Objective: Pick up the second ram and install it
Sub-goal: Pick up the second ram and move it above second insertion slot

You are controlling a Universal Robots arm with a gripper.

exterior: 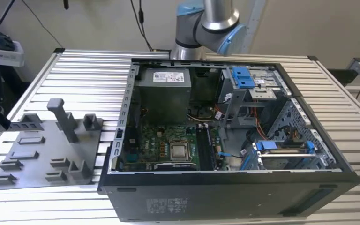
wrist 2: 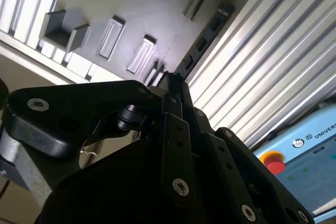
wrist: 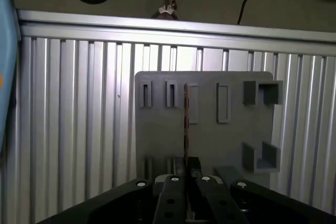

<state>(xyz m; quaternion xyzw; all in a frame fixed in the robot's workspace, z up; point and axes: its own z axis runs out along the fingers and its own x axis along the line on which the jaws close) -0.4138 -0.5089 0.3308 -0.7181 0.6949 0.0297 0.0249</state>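
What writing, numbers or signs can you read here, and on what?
White label on the power supply: print too small to read.
Sticker on the computer case: too small to read.
Blue box with a red button: lettering cut off at the edge; no whole word reads.
The second ram, in the gripper: no print legible.

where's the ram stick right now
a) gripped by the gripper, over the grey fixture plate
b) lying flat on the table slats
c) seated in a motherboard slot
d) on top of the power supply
a: in the first wrist view the gripper is shut on the second ram, seen edge on, with the grey fixture plate behind it.
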